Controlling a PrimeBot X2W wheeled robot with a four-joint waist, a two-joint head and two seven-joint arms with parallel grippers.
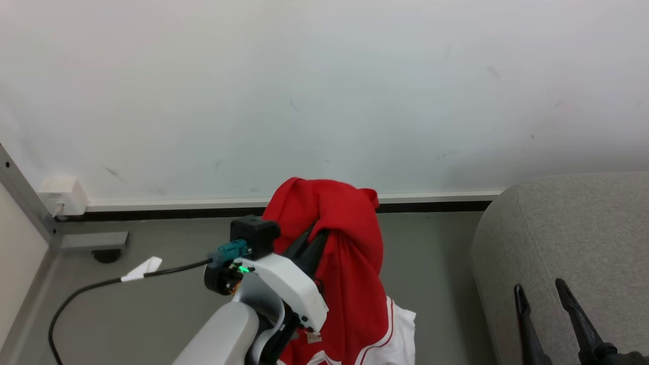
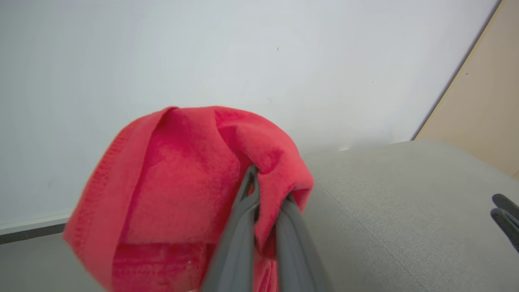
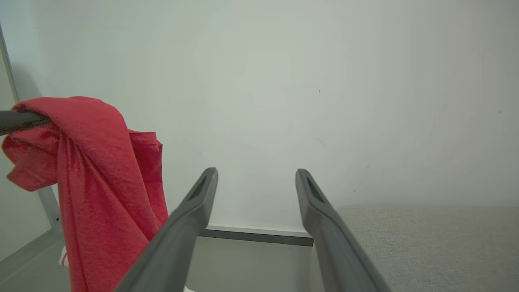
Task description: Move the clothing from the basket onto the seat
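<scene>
The left pincer [image 2: 271, 182] is closed on a fold of the red clothing [image 1: 350, 253], which hangs in the air above the floor [image 1: 431, 263] (white trim at its lower edge), near the grey seat [image 1: 568, 238]. The right pincer [image 3: 256, 172] stands fully open and empty by the seat's edge.

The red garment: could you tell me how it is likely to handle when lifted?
Probably very floppy: the red garment folds over the shut left tool and hangs straight down. Likely light, since one small pinch carries it. Its white-trimmed hem may drag or bunch on the seat.
</scene>
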